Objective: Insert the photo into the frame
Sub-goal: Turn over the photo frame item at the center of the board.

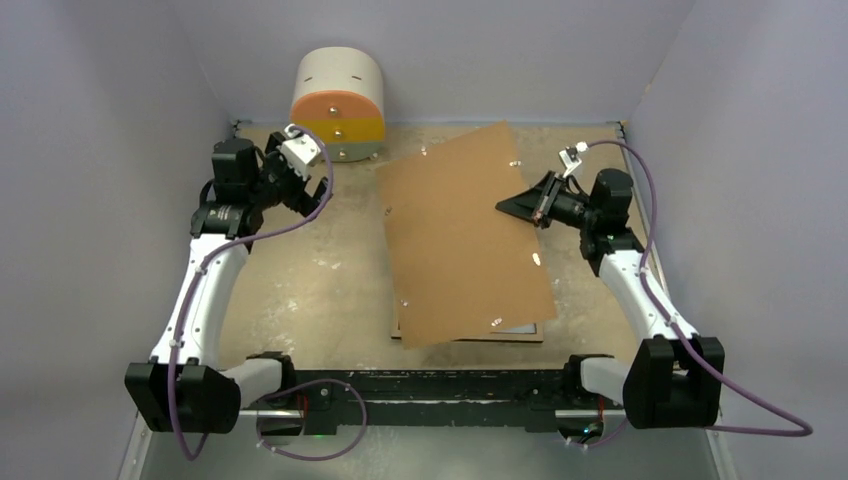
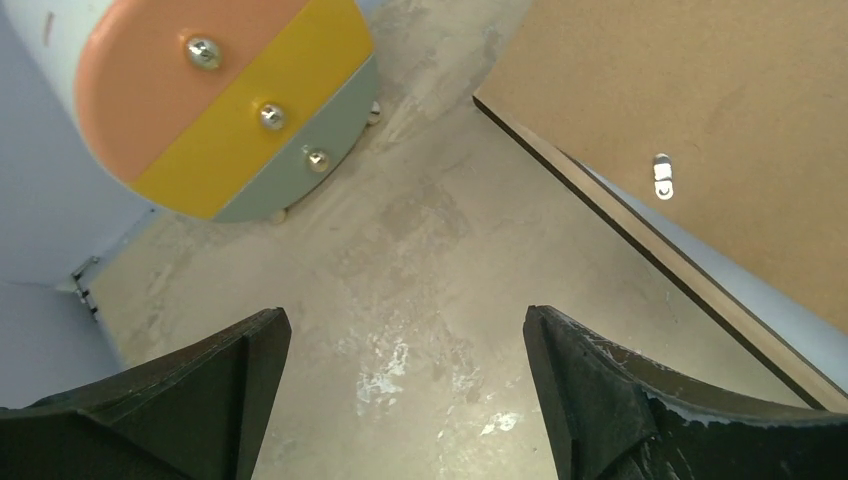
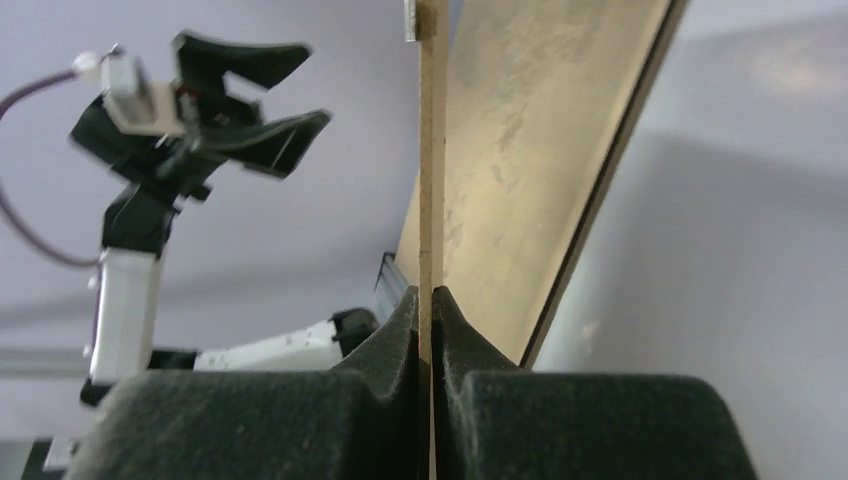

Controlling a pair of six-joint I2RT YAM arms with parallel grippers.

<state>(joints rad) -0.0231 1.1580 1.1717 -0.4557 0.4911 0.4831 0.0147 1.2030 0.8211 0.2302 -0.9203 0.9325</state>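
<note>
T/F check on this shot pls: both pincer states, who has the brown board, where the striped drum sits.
1. The right pincer is shut on the edge of the brown backing board. True.
2. The left pincer is shut on the board too. False: it is open and empty, over bare table.
3. The striped drum stands at the table's near edge. False: it stands at the far left corner.
4. A small metal tab sits on the board's face. True.
</note>
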